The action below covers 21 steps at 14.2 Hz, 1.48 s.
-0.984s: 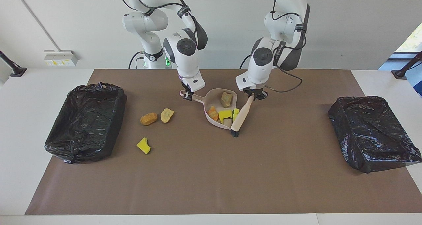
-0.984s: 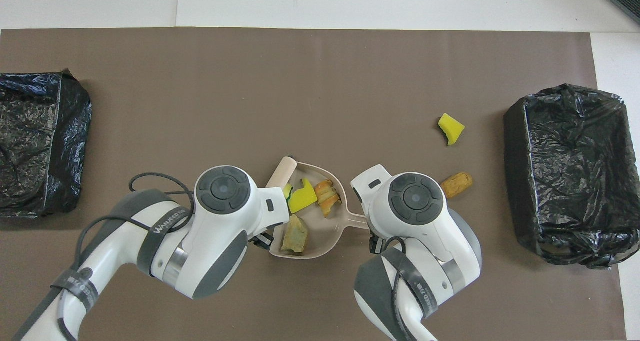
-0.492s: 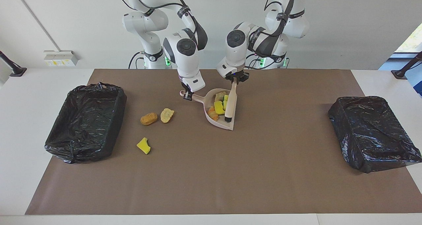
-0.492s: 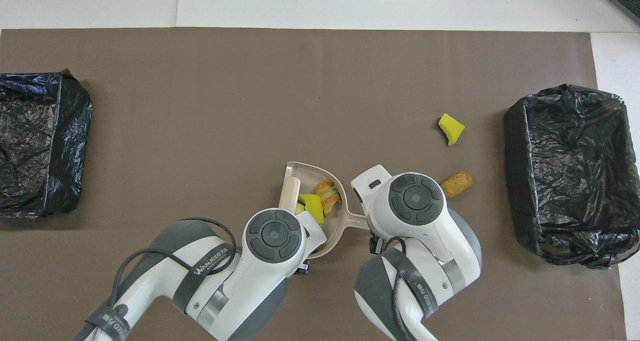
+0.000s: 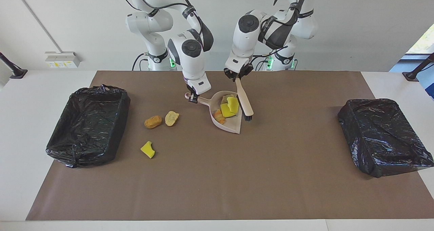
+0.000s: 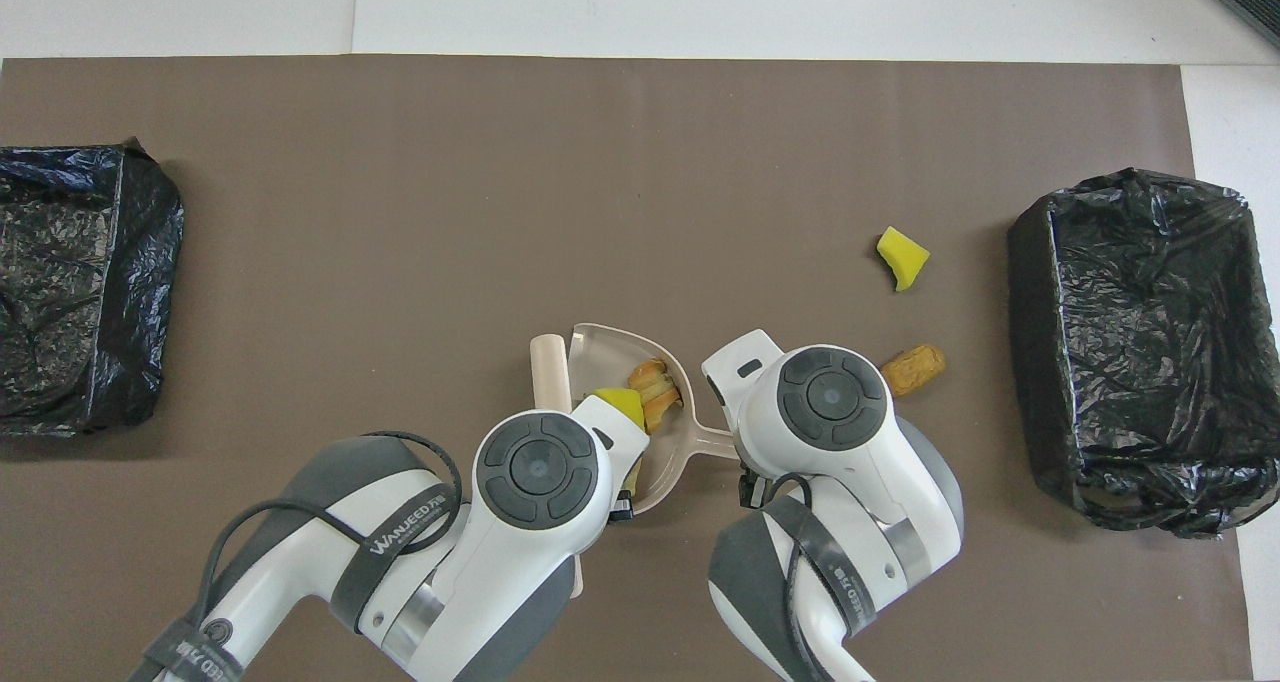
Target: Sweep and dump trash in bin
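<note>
My right gripper is shut on the handle of the pale pink dustpan, which rests on the brown mat. Trash lies in the pan: two yellow sponge chunks, an orange lump and a tan lump. My left gripper is shut on the wooden brush. Its black bristles sit just outside the pan's rim, toward the left arm's end. More trash lies on the mat toward the right arm's end: two tan-orange lumps and a yellow sponge scrap. In the overhead view the wrists hide both grippers.
A bin lined with a black bag stands at the right arm's end of the mat, close to the loose scraps. A second black-bagged bin stands at the left arm's end. Bare brown mat stretches away from the robots.
The left gripper pushed the brush into the pan, heaping the scraps deeper. It then rose and drew back toward the robots, and the bristles swung out beside the pan. The right gripper stayed still.
</note>
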Tool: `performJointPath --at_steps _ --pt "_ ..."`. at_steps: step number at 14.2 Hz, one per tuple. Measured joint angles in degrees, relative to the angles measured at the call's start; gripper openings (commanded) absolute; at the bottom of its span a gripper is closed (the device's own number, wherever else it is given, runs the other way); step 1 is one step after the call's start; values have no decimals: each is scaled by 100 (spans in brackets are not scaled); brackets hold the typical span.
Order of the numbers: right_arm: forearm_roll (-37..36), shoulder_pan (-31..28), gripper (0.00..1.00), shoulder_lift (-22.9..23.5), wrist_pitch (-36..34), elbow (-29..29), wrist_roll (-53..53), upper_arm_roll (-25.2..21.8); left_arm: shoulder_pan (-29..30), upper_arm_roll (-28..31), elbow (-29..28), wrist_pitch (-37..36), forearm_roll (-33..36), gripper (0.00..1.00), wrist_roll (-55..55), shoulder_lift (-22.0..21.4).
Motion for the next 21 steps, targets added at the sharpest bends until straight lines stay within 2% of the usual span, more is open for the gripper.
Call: performJointPath --at_steps 2,5,8,11,14,17,21 --pt "0 0 0 0 0 0 0 0 11 49 -2 -277 -64 0 -6 -200" --pt "0 0 0 0 0 0 0 0 10 44 -6 -407 -83 0 -1 -261" --pt "0 -1 0 0 0 -1 0 -2 12 55 -26 -1064 -86 0 351 -295" --pt "1 -5 0 0 0 -1 0 -21 93 96 -373 -1236 -86 0 572 -544" --pt "171 -19 0 -34 1 15 -137 -216 92 42 -1351 -741 -87 0 664 -1194" --pt "626 -62 0 -178 1 40 -841 -703 84 -461 -2179 -324 -99 0 604 -1812" --pt "1048 -80 0 -330 1 44 -1680 -1231 -78 -1319 -2724 626 -136 0 -136 -1893"
